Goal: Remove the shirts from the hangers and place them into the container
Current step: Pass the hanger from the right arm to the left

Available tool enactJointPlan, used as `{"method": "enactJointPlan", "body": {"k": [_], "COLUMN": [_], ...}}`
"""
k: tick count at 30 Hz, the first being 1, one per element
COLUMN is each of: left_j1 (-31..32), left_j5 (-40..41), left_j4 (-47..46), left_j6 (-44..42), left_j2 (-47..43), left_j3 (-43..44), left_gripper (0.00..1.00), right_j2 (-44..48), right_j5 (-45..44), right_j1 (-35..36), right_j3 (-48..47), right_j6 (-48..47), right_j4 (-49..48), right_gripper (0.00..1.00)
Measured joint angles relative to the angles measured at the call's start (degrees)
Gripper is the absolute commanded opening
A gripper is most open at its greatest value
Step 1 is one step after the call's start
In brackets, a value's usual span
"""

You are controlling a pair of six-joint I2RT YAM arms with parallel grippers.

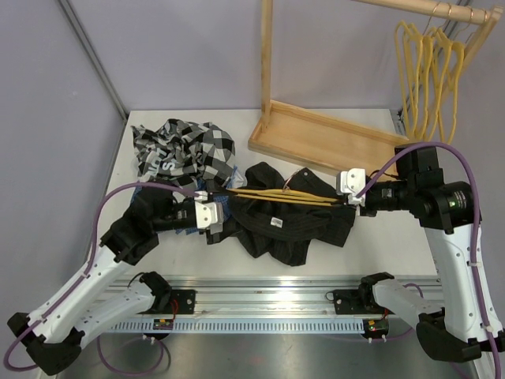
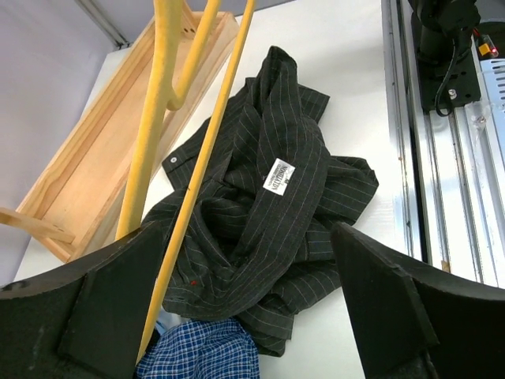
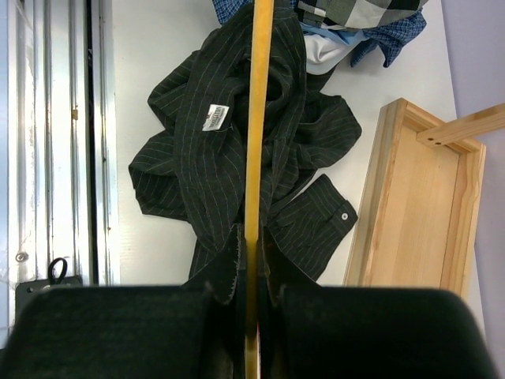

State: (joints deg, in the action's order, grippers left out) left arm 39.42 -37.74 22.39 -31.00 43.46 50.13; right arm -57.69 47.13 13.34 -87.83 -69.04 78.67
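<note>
Checking your top view: your right gripper (image 3: 251, 237) has its jaws clamped tight on one end of the yellow hanger (image 1: 276, 195), which runs level across the middle of the frame toward your left gripper (image 2: 248, 237). The left jaws are spread wide. The hanger's bars pass between them, close to the finger (image 2: 102, 308) at the lower left of the wrist view; can't tell if they touch it.

The hanger's bare, btw. The black pinstriped shirt (image 1: 288, 225) lies crumpled on the counter (image 1: 379, 245) right under it, centre of frame, label facing up.

Upper left you've got the black-and-white check shirt (image 1: 185, 150) heaped up, and a dark blue check shirt (image 2: 201, 355) peeks out beside the pinstriped one. The wooden rack base (image 1: 331, 138) sits upper centre, with spare hangers (image 1: 430, 71) dangling upper right.
</note>
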Motion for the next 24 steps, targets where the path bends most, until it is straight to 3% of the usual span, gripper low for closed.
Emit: {"method": "enactJointPlan", "body": {"k": [9,15,24], "left_j1": [0.0,0.0,0.0], "left_j5": [-4.13,-4.17,1.07], "left_j4": [-2.93,-2.8,0.48], "left_j6": [2.99,3.56,0.98], "left_j2": [-5.51,-4.66,2.54], "left_j3": [0.35,1.53,1.6], "left_gripper": [0.94,0.91,0.68], "right_j2": [0.68,0.79,1.64], "right_j5": [0.55,0.66,1.44], "right_j1": [0.0,0.0,0.0], "right_j3": [1.64,2.1,2.14], "right_j6": [-0.39,-0.79,-1.4], "right_j4": [-0.48,-0.28,-0.28], "right_gripper": [0.0,0.0,0.0]}}
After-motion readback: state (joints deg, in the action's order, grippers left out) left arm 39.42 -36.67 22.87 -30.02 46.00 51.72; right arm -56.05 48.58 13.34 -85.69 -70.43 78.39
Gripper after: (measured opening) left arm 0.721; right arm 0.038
